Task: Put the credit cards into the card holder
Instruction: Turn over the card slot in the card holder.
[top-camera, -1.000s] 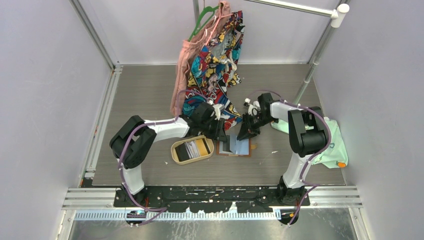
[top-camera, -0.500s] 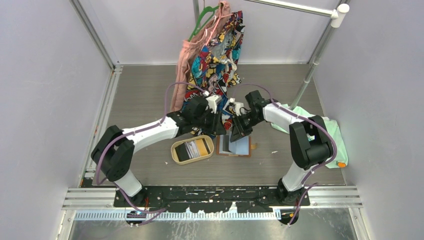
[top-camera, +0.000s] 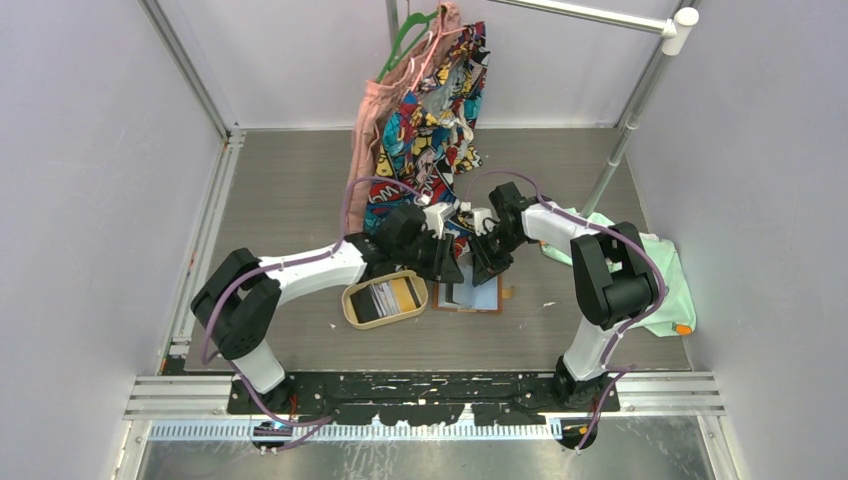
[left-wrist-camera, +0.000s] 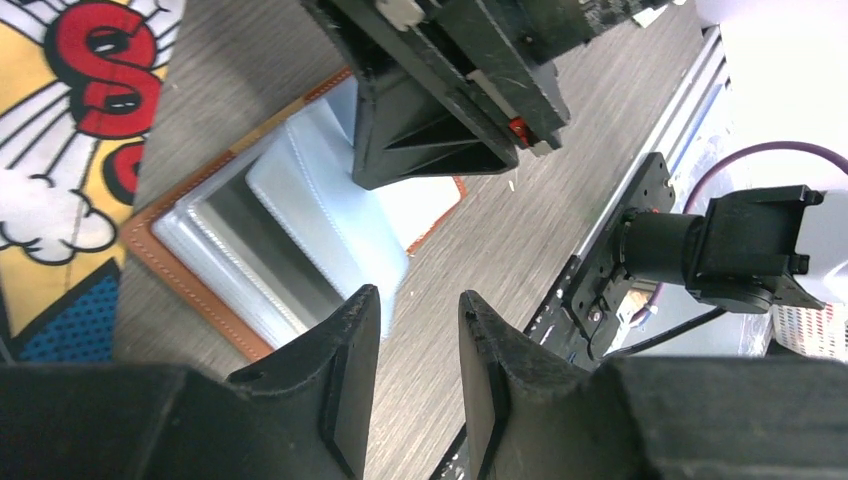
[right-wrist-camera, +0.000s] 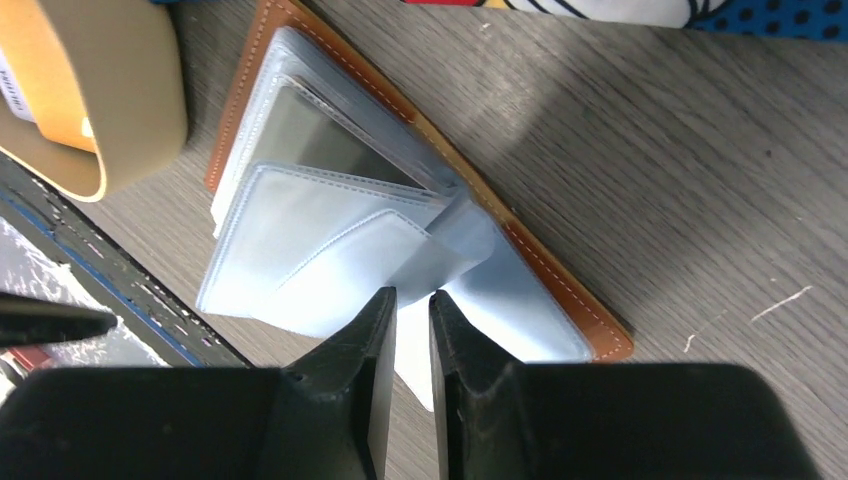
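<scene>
The card holder (top-camera: 481, 295) lies open on the table, tan leather outside, with clear plastic sleeves fanned out (right-wrist-camera: 330, 190). One sleeve page curls up near my right gripper (right-wrist-camera: 411, 295), whose jaws stand a narrow gap apart just above the sleeves, gripping nothing. My left gripper (left-wrist-camera: 418, 295) hovers open and empty over the holder's (left-wrist-camera: 205, 275) far-left edge, facing the right gripper (left-wrist-camera: 450, 110). In the top view both grippers, left (top-camera: 447, 268) and right (top-camera: 487, 268), meet over the holder's far edge. The credit cards (top-camera: 385, 297), black, striped white and yellow, lie in the oval wooden tray (top-camera: 352, 305).
Colourful printed clothes (top-camera: 430, 120) hang on a hanger and reach down to the table just behind the grippers. A mint-green cloth (top-camera: 668, 285) lies at the right edge by a slanted metal pole (top-camera: 625, 135). The tray's rim (right-wrist-camera: 120, 110) sits just left of the holder.
Both arms reached further forward half a second ago and have drawn back slightly. The grippers stay over the holder's far edge. The cards in the tray have not moved.
</scene>
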